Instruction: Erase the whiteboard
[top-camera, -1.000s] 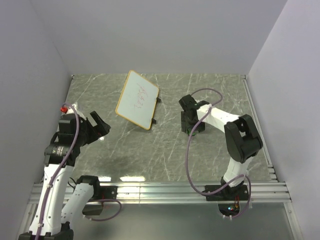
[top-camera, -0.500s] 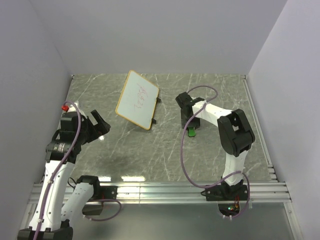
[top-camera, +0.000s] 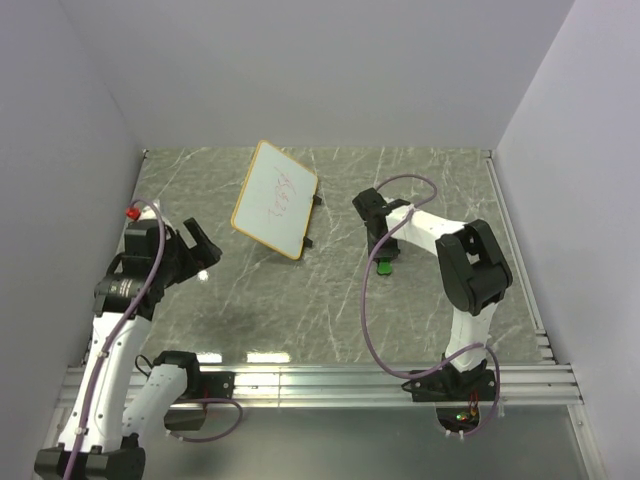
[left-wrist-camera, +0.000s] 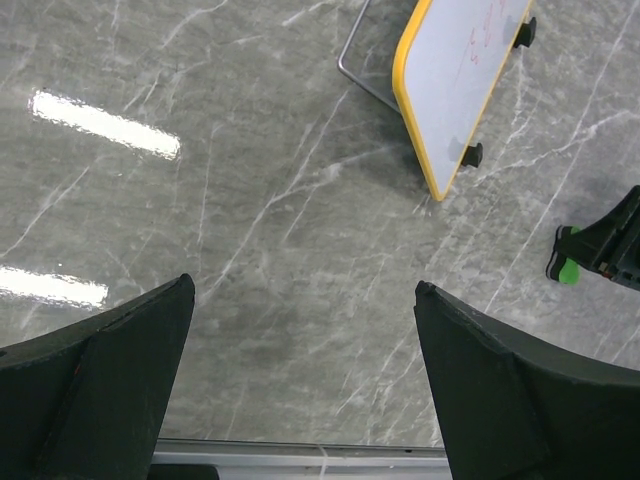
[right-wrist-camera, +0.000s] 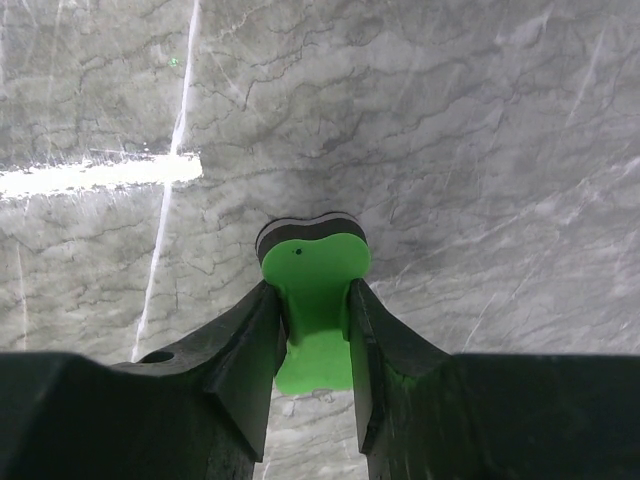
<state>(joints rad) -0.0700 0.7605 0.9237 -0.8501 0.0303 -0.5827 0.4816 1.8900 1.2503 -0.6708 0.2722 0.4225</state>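
The whiteboard (top-camera: 276, 199) stands propped at a tilt at the table's back centre, tan-orange framed, with faint red scribbles; the left wrist view shows it (left-wrist-camera: 455, 75) at upper right. A small green bow-shaped eraser (right-wrist-camera: 313, 300) with a dark felt underside lies on the marble. My right gripper (right-wrist-camera: 312, 305) is shut on its narrow waist. From above, the eraser (top-camera: 384, 265) is a green speck under the right gripper (top-camera: 382, 252), to the right of the whiteboard. My left gripper (top-camera: 200, 254) hangs open over bare marble at the left, its fingers (left-wrist-camera: 110, 375) wide apart.
Grey walls enclose the table on three sides. A metal rail (top-camera: 320, 382) runs along the near edge by the arm bases. A thin wire stand (left-wrist-camera: 365, 85) props the whiteboard from behind.
My right gripper came down over the green eraser and its jaws closed on it. The left arm shifted only slightly and stayed open. The whiteboard has not moved.
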